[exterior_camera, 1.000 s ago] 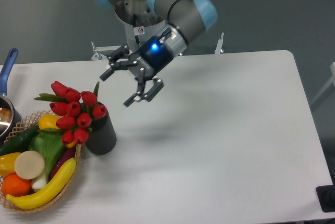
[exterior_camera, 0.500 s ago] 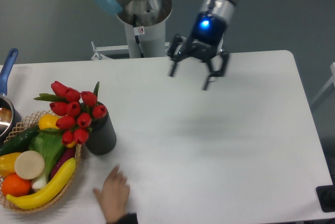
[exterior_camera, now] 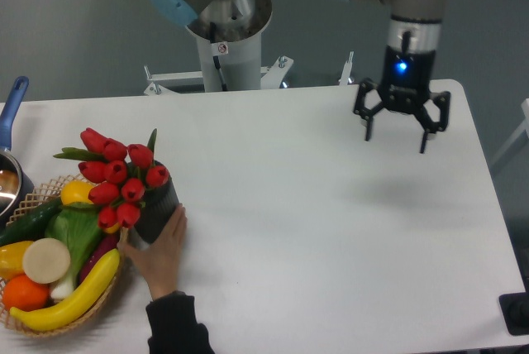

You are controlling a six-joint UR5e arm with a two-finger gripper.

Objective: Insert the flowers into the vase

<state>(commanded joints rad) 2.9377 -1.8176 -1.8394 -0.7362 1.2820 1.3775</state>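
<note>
Flowers (exterior_camera: 116, 174) sit in vase (exterior_camera: 159, 212), front-left on table (exterior_camera: 331, 230). Basket (exterior_camera: 33, 288) just left of vase. Human hand (exterior_camera: 161, 245) touches vase's front. My gripper (exterior_camera: 397, 141) hangs far right.

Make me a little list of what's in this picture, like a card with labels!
flowers: red tulips standing in the vase
vase: dark grey, beside the basket
hand: a person's hand touching the vase
basket: wicker, holding toy fruit and vegetables
gripper: open, holding nothing, above the table's far right
table: white
pot: blue-handled, at the left edge
</note>
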